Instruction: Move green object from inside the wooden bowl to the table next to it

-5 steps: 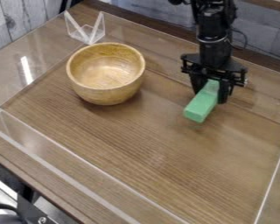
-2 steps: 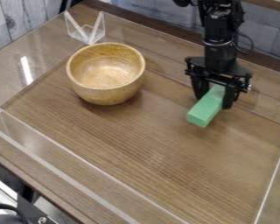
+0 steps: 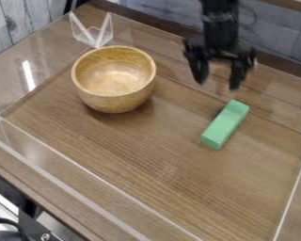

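1. Since the earlier frame, the tool [image 3: 218,70] has been lifted up and away from the green object [image 3: 225,124]; the block, gripped a second ago, is now being left free on the bench [image 3: 140,160].
2. Tool fingers are being held spread wide, pointing steeply downward, with nothing clasped between them.
3. Green object is being observed lying flat on the wood-grain surface, angled diagonally, its upper end toward the tool and its lower end toward the near left.
4. A clear gap is being noted between the tool's fingertips and the block; no contact is being made.
5. Wooden bowl [image 3: 114,79] is being seen upright to the left of the block, well apart from it, its pale inside showing bare.
6. Clear plastic walls [image 3: 65,193] are being seen bordering the bench at the near and left edges.
7. Block is being recorded as outside the bowl, to its right.
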Controlling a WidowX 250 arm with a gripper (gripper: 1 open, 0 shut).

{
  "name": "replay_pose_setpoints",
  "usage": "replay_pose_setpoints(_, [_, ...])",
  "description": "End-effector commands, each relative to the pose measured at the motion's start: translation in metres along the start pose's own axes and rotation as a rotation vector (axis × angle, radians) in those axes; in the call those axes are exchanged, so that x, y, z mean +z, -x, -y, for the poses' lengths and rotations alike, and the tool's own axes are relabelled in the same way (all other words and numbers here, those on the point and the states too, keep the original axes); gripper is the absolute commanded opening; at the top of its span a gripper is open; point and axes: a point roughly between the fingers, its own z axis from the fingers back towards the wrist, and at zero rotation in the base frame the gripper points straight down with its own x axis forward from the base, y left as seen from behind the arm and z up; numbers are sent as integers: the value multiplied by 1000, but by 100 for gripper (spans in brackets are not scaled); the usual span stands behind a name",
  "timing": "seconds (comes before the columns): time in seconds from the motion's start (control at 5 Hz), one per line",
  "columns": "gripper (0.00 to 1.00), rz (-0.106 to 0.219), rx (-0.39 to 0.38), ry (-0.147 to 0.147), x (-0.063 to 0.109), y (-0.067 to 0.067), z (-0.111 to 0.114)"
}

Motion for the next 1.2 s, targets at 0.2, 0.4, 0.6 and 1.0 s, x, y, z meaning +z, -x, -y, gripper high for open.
replay_pose_setpoints(0.2, [100, 174, 90, -11, 97, -1, -26])
replay_pose_setpoints(0.4, [100, 152, 21, 5, 93, 4, -5])
replay_pose_setpoints(0.6, [100, 131, -42, 19, 89, 9, 11])
replay_pose_setpoints(1.0, [100, 82, -102, 34, 75, 21, 18])
